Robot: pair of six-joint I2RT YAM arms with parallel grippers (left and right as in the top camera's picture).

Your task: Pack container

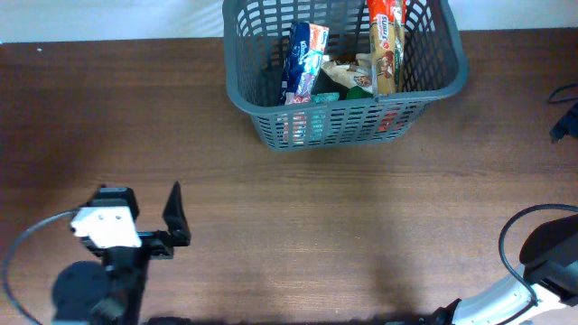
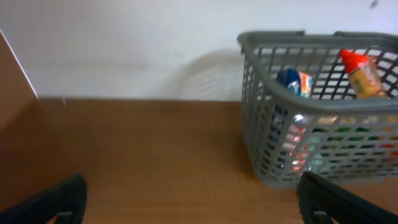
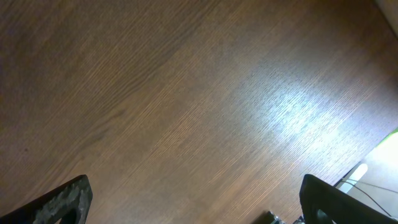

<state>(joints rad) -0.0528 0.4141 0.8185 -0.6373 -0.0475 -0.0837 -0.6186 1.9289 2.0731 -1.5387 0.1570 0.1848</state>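
Note:
The container (image 1: 248,99), a dark grey slotted basket, stands at the far middle of the table. Inside it a blue packet (image 1: 304,61) and a long orange-red packet (image 1: 386,45) lean upright over smaller green and beige items (image 1: 348,81). My left gripper (image 1: 144,200) is at the near left, far from the basket, open and empty. Its wrist view shows the container (image 2: 258,112) ahead to the right, with the left gripper (image 2: 193,199) spread wide over bare wood. The right gripper (image 3: 194,199) is open too, with only tabletop between its fingers.
A white wall (image 2: 124,43) runs behind the table's far edge. The right arm (image 1: 533,271) and its black cable sit at the near right corner. A dark object (image 1: 564,122) lies at the right edge. Brown wood tabletop (image 1: 316,226) stretches between the arms and the basket.

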